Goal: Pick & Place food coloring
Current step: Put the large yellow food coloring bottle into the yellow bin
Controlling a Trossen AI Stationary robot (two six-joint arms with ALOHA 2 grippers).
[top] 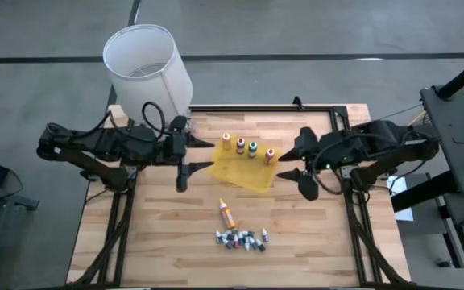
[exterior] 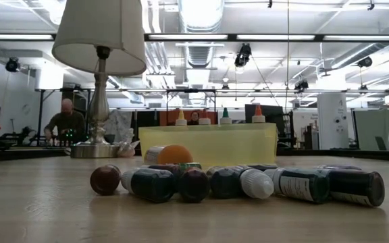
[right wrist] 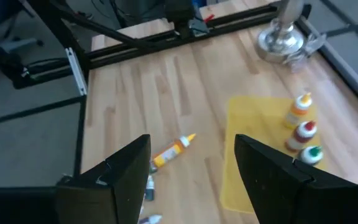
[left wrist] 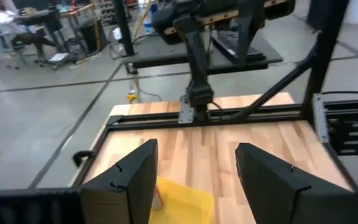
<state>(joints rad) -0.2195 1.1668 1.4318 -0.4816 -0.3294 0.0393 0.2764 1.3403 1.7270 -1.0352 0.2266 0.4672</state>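
Observation:
Several food coloring bottles (top: 246,147) with colored tips stand upright along the far edge of a yellow tray (top: 240,173). An orange bottle (top: 226,213) lies on its side on the wooden table, nearer the front. A cluster of tiny vials (top: 240,239) lies just beyond it toward the near edge. My left gripper (top: 182,176) hangs open above the table, left of the tray. My right gripper (top: 305,184) hangs open to the tray's right. In the right wrist view the lying bottle (right wrist: 173,151) and the tray (right wrist: 253,155) show past the open fingers.
A lamp with a white shade (top: 147,64) stands at the table's far left corner; its metal base (right wrist: 281,40) sits just beyond the tray. A black frame rail (top: 272,109) runs along the far edge. Bare wood lies at the near left and near right.

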